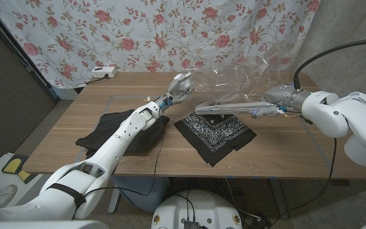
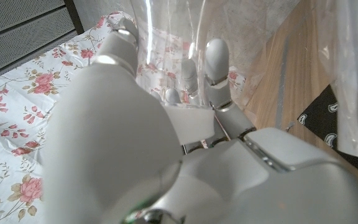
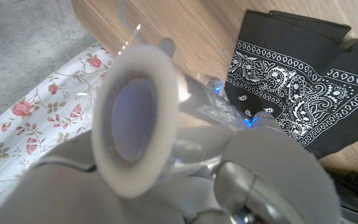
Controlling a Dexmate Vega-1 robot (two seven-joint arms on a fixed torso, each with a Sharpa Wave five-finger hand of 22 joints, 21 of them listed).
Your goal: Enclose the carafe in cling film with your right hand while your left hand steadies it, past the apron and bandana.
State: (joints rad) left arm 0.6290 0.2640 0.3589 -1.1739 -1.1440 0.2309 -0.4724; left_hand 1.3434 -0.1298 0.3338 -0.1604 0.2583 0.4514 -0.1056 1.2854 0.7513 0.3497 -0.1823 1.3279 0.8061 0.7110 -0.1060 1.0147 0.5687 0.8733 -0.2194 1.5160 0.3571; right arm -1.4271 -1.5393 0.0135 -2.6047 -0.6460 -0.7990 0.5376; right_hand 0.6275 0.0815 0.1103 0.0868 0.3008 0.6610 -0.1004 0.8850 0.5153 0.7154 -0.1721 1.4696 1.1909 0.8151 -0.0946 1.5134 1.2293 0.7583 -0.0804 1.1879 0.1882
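One wooden table carries two dark cloths. One black apron, soft, plain and crumpled, lies toward the table's left edge, partly under the left forearm. One black square bandana with white paisley print lies flat near the middle of the table, one corner pointing at the front edge; the right wrist view shows its patterned border clearly.

One clear carafe, glassy and hard to outline, is held up above the table by the left hand, beyond both cloths. One sheet of thin, glossy, wrinkled cling film is draped across it, drawn from one roll with a white cardboard-like core.

The left hand is raised at the carafe's left side, fingers curled against the clear surface, gripping it.

The right hand is wrapped around the cling film roll, holding it level above the bandana's back corner, to the right of the carafe.

One white power strip rests at the table's back left corner, before a floral curtain.
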